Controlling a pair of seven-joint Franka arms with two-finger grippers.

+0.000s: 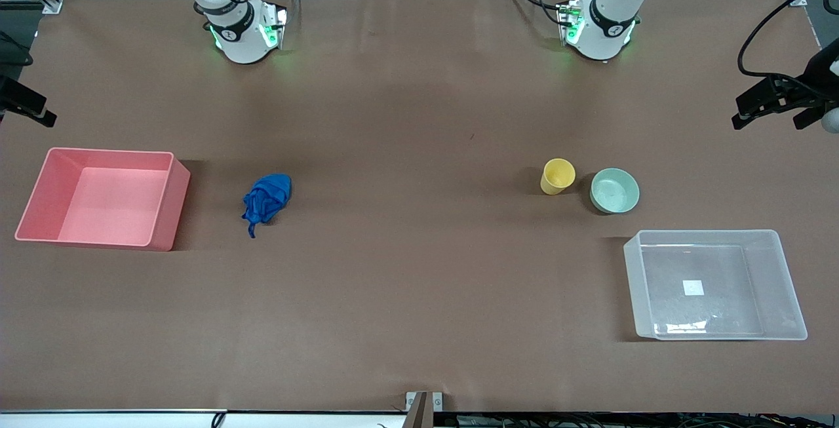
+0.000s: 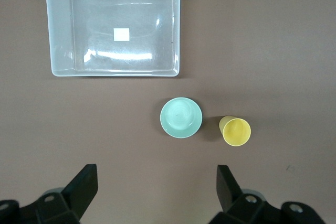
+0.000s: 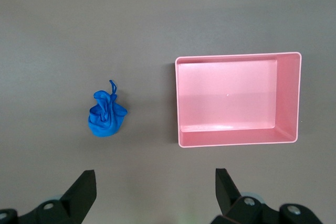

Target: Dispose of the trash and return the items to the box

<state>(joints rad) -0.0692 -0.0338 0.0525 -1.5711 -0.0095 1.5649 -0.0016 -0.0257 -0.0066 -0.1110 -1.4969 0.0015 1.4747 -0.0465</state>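
Where pink bin [image 1: 167, 202] stands, blue wad [image 1: 267, 197] beside.

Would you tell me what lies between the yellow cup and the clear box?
The mint-green bowl sits between the yellow cup and the clear box, beside the cup; the left wrist view shows this best.

Blue wad [image 1: 267, 196] loose; cup [image 1: 558, 175], bowl [image 1: 614, 191] upright (outside tub [image 1: 783, 264]).

blue wad [image 1: 267, 196] lies beside the pink bin [image 1: 105, 197] — yellow cup [image 1: 558, 175] and mint bowl [image 1: 614, 191] stand just beside each other, near the clear tub [image 1: 714, 285].
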